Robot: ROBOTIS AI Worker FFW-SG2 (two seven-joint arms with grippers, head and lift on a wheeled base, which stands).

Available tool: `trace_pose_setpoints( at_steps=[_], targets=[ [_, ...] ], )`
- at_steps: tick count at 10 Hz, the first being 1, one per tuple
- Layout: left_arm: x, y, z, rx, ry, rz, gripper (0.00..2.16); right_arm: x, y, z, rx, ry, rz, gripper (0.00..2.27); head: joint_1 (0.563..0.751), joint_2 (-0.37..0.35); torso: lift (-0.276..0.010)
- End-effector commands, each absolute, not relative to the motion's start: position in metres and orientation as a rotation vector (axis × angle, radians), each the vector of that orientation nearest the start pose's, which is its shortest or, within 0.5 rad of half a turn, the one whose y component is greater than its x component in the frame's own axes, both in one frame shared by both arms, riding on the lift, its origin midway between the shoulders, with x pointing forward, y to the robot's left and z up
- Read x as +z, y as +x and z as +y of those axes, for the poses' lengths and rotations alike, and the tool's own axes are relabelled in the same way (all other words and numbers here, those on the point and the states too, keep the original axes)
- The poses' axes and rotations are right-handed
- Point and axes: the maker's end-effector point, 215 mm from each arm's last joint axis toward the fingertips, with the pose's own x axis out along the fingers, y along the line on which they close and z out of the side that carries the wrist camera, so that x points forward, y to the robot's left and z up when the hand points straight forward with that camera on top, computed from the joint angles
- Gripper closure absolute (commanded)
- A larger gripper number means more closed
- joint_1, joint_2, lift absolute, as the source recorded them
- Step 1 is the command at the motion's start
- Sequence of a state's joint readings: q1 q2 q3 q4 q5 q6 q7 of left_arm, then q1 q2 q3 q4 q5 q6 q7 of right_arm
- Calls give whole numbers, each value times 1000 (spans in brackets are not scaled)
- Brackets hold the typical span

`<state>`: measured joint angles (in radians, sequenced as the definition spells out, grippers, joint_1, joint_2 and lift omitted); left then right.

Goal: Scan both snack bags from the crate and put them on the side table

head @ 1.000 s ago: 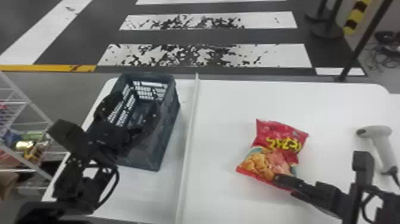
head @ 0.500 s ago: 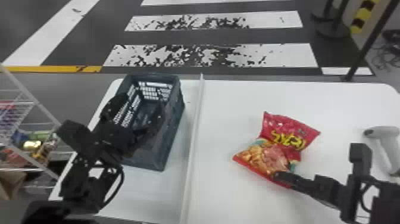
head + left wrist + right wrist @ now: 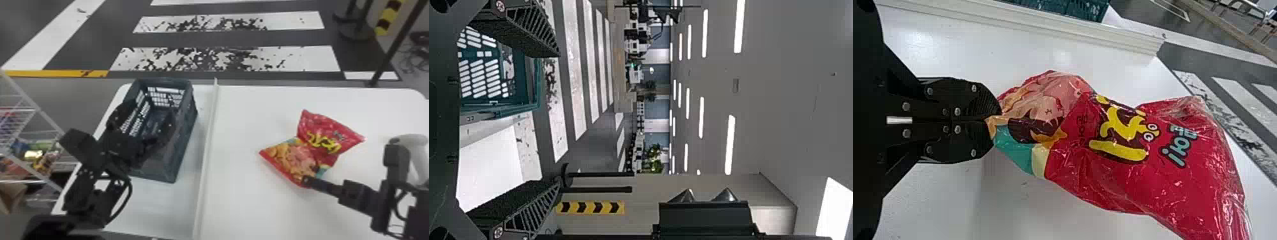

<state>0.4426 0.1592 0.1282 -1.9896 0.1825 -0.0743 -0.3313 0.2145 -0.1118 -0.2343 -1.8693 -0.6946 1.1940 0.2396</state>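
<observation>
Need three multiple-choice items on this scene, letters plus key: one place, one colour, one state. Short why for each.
1. Where does the crate stand relative to the white divider?
A) on the robot's right of it
B) on the robot's left of it
C) on top of it

2. Main colour of the snack bag?
A) red
B) black
C) white

3. State of the right tool?
A) open above the bag
B) shut on the crate's rim
C) shut on a corner of the bag

Key:
1: B, the head view has the crate left of the divider.
2: A, most of the wrapper is red in the head and right wrist views.
3: C, its fingers meet on the bag's corner in the right wrist view.
</observation>
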Motion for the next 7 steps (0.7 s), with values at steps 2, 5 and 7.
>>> trace_pose_setpoints(
  at_steps=[2, 5, 7],
  targets=[
    [-309, 455, 246, -281, 29, -61, 90, -468, 414, -203, 311, 437, 829, 2256, 695, 95, -87],
    [-307, 454, 249, -280, 36, -61, 90, -444, 443, -263, 105, -147, 759, 2256, 695, 29, -87],
    [-307, 454, 250, -280, 39, -61, 90, -423, 458, -285, -13, -490, 674, 2256, 695, -25, -87]
  ],
)
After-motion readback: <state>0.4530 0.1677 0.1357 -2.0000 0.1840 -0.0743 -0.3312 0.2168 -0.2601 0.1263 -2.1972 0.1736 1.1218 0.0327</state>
